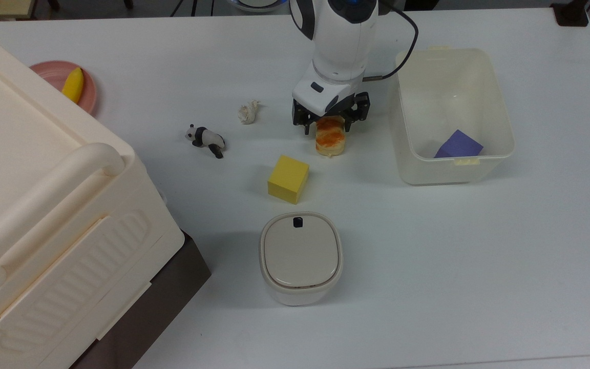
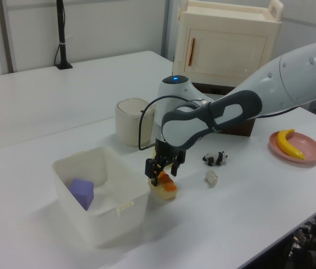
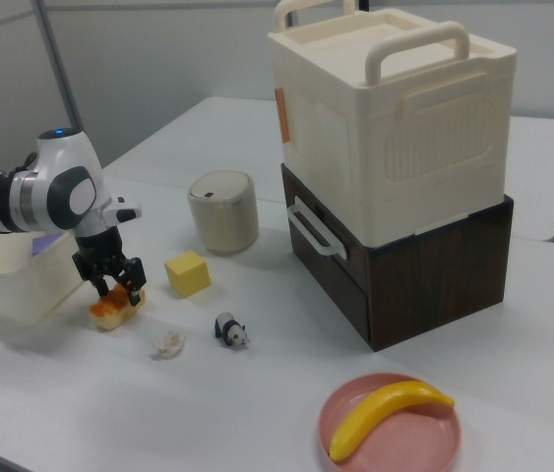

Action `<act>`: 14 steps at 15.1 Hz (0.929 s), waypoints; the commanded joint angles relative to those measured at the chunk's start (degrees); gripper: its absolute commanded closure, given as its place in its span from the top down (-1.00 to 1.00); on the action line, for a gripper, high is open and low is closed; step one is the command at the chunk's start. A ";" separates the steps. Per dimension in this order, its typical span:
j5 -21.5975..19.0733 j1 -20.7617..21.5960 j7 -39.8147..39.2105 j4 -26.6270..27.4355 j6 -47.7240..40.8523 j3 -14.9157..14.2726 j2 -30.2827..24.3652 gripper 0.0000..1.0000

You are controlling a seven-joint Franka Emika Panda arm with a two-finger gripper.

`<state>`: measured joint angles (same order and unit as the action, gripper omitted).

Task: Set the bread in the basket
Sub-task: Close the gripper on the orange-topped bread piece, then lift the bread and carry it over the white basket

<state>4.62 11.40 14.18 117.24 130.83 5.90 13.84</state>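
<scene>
1. We see the gripper (image 1: 330,124) low over the far end of the bread (image 1: 331,139), its fingers spread wide, one on each long side of the loaf; whether they touch it we cannot tell.
2. The bread lies flat on the table (image 1: 454,266), its near end sticking out from under the gripper in the top view.
3. The basket (image 1: 500,97) stands to the top view's right of the bread, apart from it, with a strip of bare table between loaf and basket wall.
4. Inside the basket a purple block (image 1: 459,144) sits in the near corner at the top view's right; the rest of the floor is bare.
5. A yellow cube (image 1: 288,179) sits near the bread, toward the top view's lower left, not touching it.
6. A lidded bin (image 1: 300,258) stands beyond the cube, well apart from the gripper.
7. A panda (image 1: 205,138) and a crumpled scrap (image 1: 248,111) lie to the top view's left of the gripper.
8. The big box (image 1: 44,225) takes up the top view's left edge; beside it a pink plate (image 1: 90,95) holds a banana (image 1: 72,84).
9. The table's near half, at the top view's right, lies open.
</scene>
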 commanded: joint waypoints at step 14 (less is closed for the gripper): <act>-0.84 0.98 6.12 -5.26 -3.73 -0.89 -12.25 -0.72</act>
<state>5.29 9.84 18.07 113.47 130.13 5.13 4.07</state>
